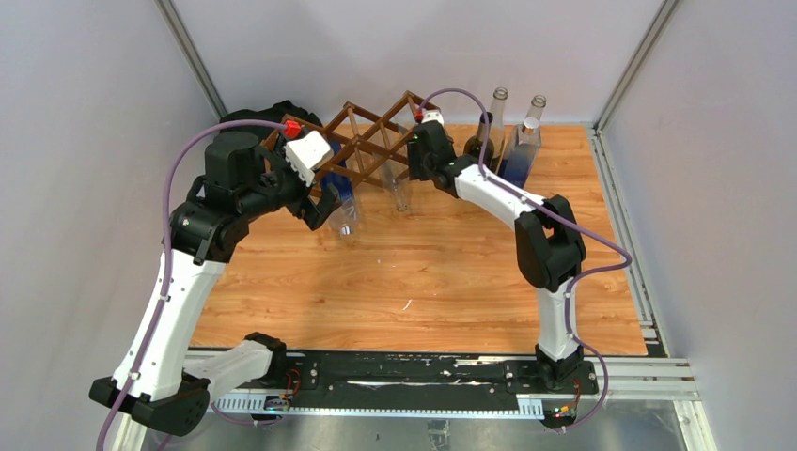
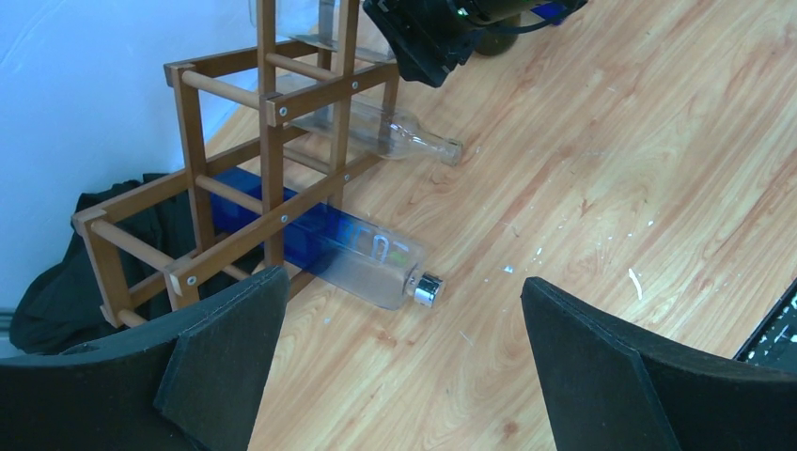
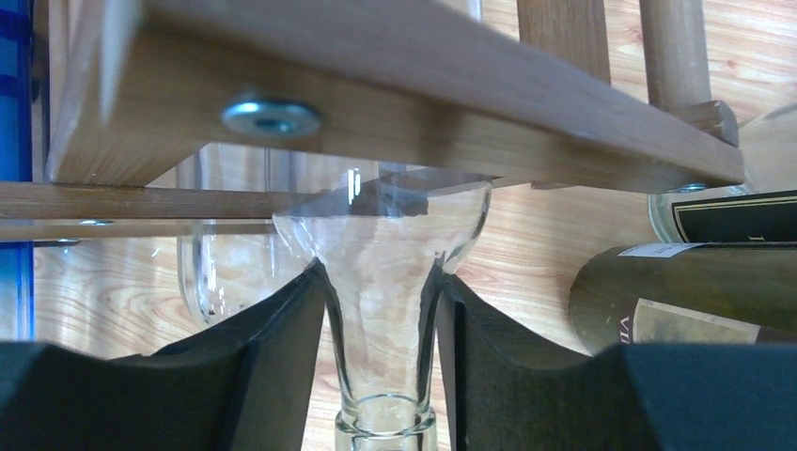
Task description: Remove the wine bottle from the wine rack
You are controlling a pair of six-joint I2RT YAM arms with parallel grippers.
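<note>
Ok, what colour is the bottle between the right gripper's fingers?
Clear, colourless glass bottle; right wrist view shows it best.

Above the right hand, a slat of the wine rack blocks our sight of most of the clear wine bottle past its shoulder, and the view's lower edge cuts off its mouth. Right of the hand, the dark bottle runs past the edge, and we cannot read its cropped label.

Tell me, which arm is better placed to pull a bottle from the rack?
Right: the right tool grips a clear bottle's neck in the rack; the left tool hangs open, touching nothing.
</note>
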